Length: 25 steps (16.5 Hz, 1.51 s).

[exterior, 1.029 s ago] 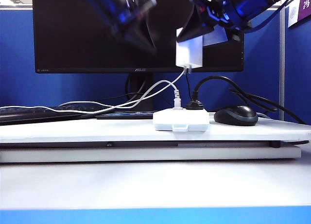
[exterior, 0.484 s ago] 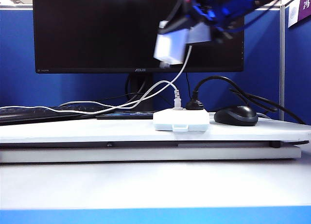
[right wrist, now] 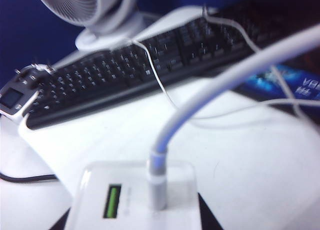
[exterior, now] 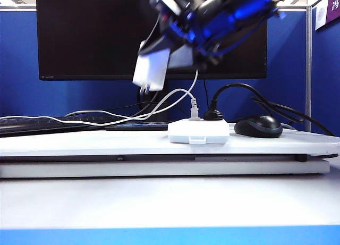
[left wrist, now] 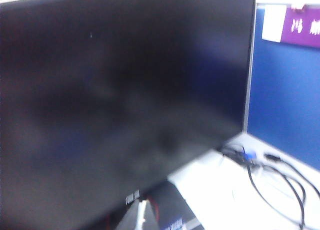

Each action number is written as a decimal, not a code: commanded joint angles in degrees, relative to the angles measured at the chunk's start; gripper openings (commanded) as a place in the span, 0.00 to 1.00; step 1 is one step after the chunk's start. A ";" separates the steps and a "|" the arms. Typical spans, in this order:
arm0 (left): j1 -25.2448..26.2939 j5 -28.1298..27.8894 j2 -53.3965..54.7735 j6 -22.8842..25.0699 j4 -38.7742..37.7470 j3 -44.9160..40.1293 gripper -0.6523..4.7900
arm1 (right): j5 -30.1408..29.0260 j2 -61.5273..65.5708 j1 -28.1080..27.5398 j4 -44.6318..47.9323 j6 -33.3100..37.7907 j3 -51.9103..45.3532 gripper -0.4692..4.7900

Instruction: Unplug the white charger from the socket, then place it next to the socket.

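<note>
The white charger (exterior: pixel 150 69) hangs in the air in front of the monitor, tilted, up and to the left of the socket (exterior: pixel 197 132). My right gripper (exterior: pixel 159 47) is shut on it from above. In the right wrist view the charger (right wrist: pixel 132 197) shows a green slot and its thin white cable (right wrist: pixel 210 88), with dark fingers (right wrist: pixel 209 217) on both sides. The cable (exterior: pixel 183 93) sags down to the desk. The socket lies flat on the white board and the charger is clear of it. My left gripper is in view only at the bottom of the left wrist view; its blurred wrist camera faces the monitor.
A small white plug (exterior: pixel 194 109) and a black plug (exterior: pixel 213 115) stand in the socket. A black mouse (exterior: pixel 258 126) lies to its right. The monitor (exterior: pixel 95 32) stands behind. A black keyboard (right wrist: pixel 125 65) and a white fan (right wrist: pixel 87 8) lie below the right gripper.
My right gripper has carried the charger leftward and a little lower, from above the socket to its left. The left arm has left the exterior view.
</note>
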 commanded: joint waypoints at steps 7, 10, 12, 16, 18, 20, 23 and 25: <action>0.02 -0.17 -2.10 -0.35 -3.91 0.09 0.11 | 5.57 7.15 0.00 -3.45 4.42 3.96 0.60; 0.02 -0.17 -2.25 -0.35 -4.07 0.09 0.11 | 5.42 7.10 0.00 -12.94 4.37 9.62 0.83; 0.02 -0.17 -2.43 -0.33 -4.07 0.09 0.11 | 5.38 7.08 0.00 -17.79 4.26 13.38 0.83; 0.02 -0.20 -3.34 0.11 -4.09 0.09 0.11 | 5.64 6.73 0.00 -20.48 3.91 17.16 0.83; 0.02 -0.17 -3.76 0.09 -4.11 0.09 0.11 | 5.64 6.75 0.00 -26.32 3.87 20.90 0.83; 0.02 -0.17 -4.02 0.09 -4.11 0.09 0.11 | 5.81 6.75 0.00 -32.54 3.54 22.51 0.83; 0.02 -0.15 -4.39 0.09 -4.15 0.09 0.11 | 9.35 6.91 0.02 -41.24 0.85 22.34 0.83; 0.02 -0.13 -4.52 0.07 -4.17 0.09 0.11 | 10.32 6.86 0.00 -45.90 0.87 22.38 0.83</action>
